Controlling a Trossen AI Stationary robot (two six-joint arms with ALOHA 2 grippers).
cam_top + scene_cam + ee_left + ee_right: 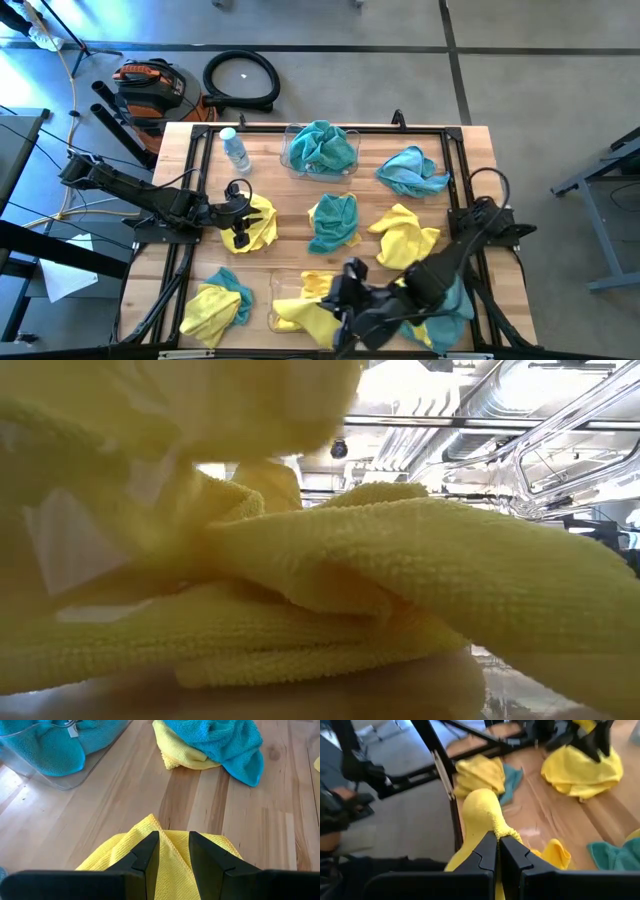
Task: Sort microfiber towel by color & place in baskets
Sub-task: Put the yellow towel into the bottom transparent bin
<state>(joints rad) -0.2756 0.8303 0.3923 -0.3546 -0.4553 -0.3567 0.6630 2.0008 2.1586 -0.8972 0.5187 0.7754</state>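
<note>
The yellow towel (481, 812) in hand is pinched between the right gripper (498, 845) fingers, which are closed on a bunched fold; it hangs over the near bin (290, 310) at the table's front edge, where other yellow cloth already lies. Risk: the grip takes only a fold, so the towel may slip out early or drape over the bin wall instead of dropping inside; a loose corner could also drag the cloth already in the bin. The left gripper (174, 852) hovers over a second yellow towel (172, 870) at the table's left, fingers slightly parted and clear of it, not yet clamped; a shallow bite there may lift nothing. The far bin (320, 150) holds teal towels (322, 145). Loose teal and yellow cloths remain scattered on the table (270, 190), some overlapping, so a mixed pick is possible.
</note>
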